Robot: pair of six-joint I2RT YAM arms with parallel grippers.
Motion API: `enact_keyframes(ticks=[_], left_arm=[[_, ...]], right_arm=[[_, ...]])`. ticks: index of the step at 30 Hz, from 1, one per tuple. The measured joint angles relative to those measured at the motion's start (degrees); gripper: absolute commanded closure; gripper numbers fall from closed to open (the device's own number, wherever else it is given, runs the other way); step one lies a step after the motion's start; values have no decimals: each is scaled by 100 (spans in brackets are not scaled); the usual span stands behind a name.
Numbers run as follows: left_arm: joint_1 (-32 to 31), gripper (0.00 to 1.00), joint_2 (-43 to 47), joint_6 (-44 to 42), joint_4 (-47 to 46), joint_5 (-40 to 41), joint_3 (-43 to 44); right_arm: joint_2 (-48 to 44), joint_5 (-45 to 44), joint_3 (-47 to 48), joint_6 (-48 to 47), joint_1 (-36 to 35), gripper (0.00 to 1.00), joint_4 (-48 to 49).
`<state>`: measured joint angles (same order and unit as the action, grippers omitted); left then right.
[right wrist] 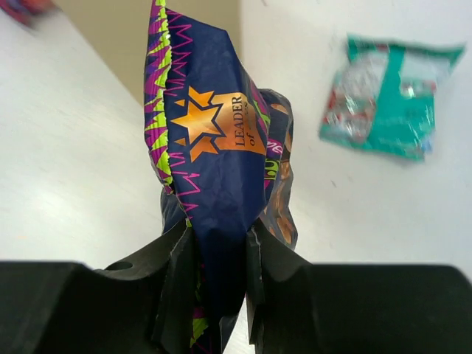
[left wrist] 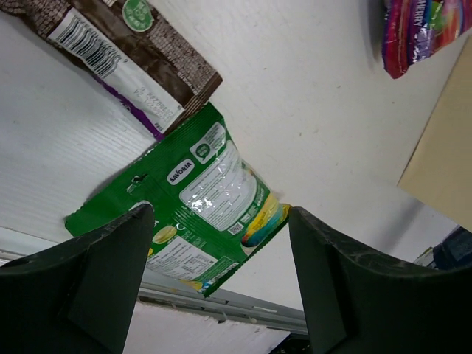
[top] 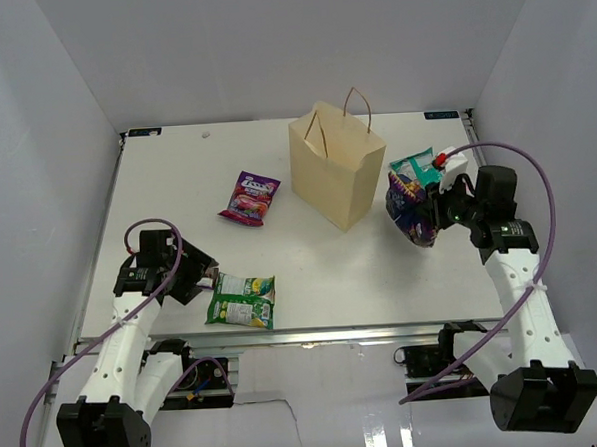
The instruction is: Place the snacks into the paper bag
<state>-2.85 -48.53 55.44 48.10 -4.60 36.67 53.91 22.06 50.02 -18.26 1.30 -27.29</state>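
R wrist: R fingers (right wrist: 173,287) pinch dark-blue chip bag (right wrist: 210,147). L wrist: L fingers (left wrist: 103,273) wide over green packet (left wrist: 214,192), brown packet (left wrist: 140,63) just beside.

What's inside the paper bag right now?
Overhead, the paper bag stands open, but only a strip of tan inner wall shows below its rim; no snack is visible. Its bottom is hidden by its own walls, so contents cannot be ruled out.

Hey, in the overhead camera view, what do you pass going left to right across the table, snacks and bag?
Green packet → paper bag → dark-blue chip bag. Left out: the candy pouch, overlapping the green packet's stretch, and the teal-white packet, overlapping the chip bag's.
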Motion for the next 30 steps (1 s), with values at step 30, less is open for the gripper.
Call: enact_keyframes(ticks=[30], left_arm=[[0,15,267,-472,-361,-407,133]], right_arm=[[1473,2909,3292,4216,2,92,3099]])
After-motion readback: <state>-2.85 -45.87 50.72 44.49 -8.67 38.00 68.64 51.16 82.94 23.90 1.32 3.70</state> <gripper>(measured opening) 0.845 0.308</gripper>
